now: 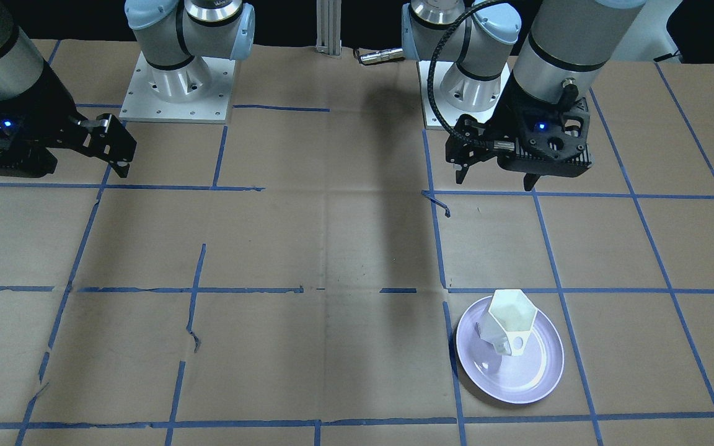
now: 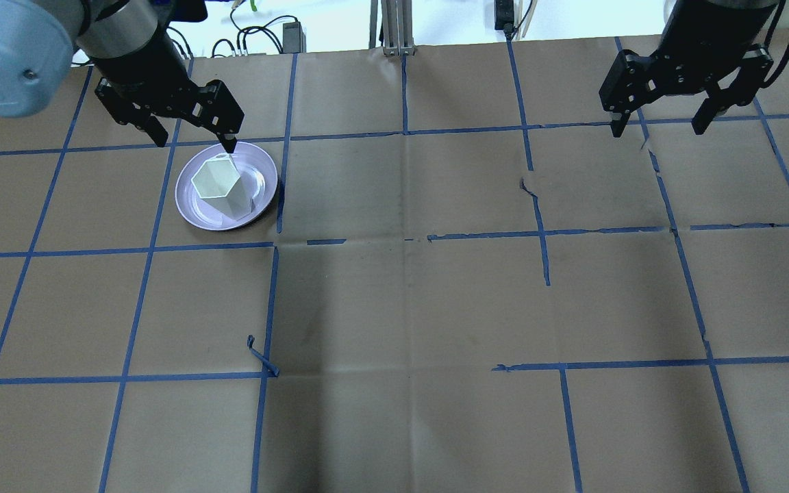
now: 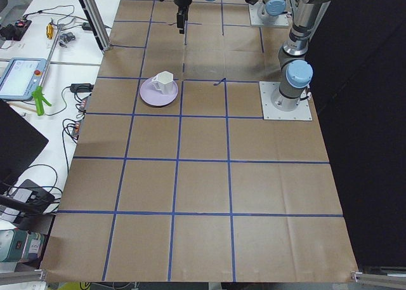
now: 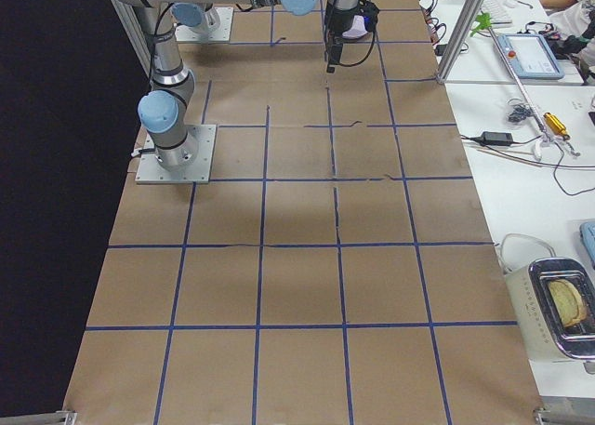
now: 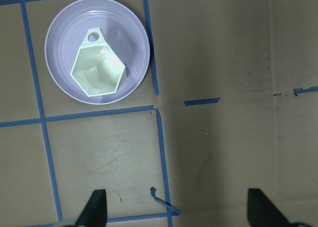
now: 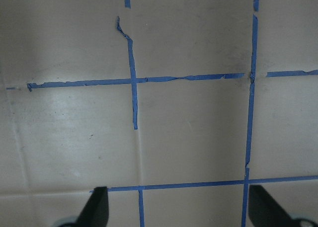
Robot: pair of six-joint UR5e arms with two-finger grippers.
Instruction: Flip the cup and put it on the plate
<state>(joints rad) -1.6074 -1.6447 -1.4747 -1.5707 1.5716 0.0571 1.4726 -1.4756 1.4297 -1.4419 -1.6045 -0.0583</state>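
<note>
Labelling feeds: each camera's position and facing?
Front-facing: across table, facing arm bases; cup on plate.
Overhead: behind robot, looking down; left end effector, right end effector.
Left: table's left end; left arm.
Right: table's right end; right arm.
Left wrist: down on cup; fingertips.
Right wrist: down on table; fingertips.
Overhead, left wrist share cup.

Cup [image 1: 509,322]: outer base was hidden under its own rim in the overhead and left wrist views; surface detail was too small to make out. Plate [image 1: 537,378]: centre was covered by the cup; a tip of the left gripper [image 2: 195,144] overlapped the far rim in the overhead view. Right gripper [image 2: 657,129]: body was cut by the front-facing view's left edge, and only one finger [image 1: 109,139] showed. Wrist views: only the fingertips [image 5: 97,207] showed, cut by the lower edge. Side views: both grippers were too small to judge.
</note>
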